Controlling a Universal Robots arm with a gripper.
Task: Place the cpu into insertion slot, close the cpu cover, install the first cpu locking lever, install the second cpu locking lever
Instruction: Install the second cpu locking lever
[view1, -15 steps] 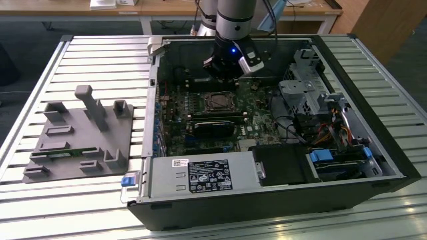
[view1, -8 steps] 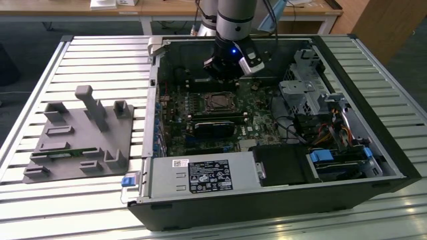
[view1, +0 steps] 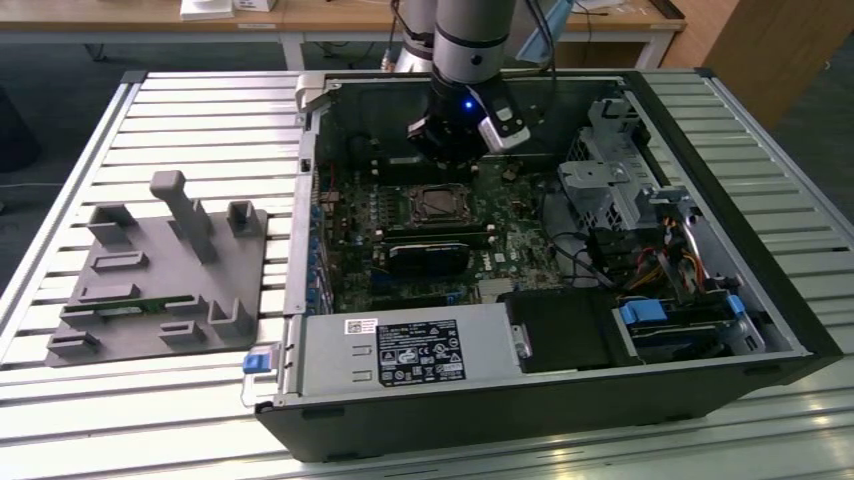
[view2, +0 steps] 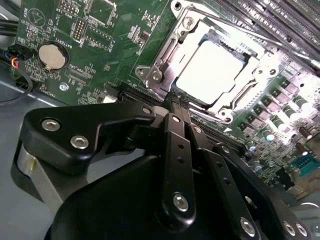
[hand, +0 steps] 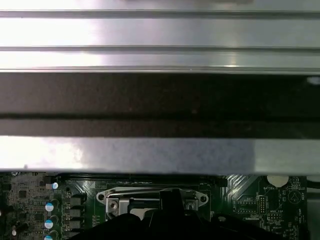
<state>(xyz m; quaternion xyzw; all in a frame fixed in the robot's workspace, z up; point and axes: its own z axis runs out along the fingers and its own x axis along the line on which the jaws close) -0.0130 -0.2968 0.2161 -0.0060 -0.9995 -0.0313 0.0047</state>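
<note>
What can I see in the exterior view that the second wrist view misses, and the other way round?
The exterior view alone shows the whole open computer case on a slatted table, a grey fixture block beside it, and the arm reaching in. The second wrist view alone shows, close up, the cpu lying in its socket with the cpu cover closed around it, and a coin battery. Both show the gripper and the green motherboard.

Exterior view evenly lit and soft, pale glare on the slatted table (view1: 200, 110) around the computer case (view1: 534, 400), case interior dim, second wrist view blown white on the cpu (view2: 212, 67), my gripper (view2: 176, 106) near it dark, first wrist view's metal rails (hand: 160, 30) overexposed.
</note>
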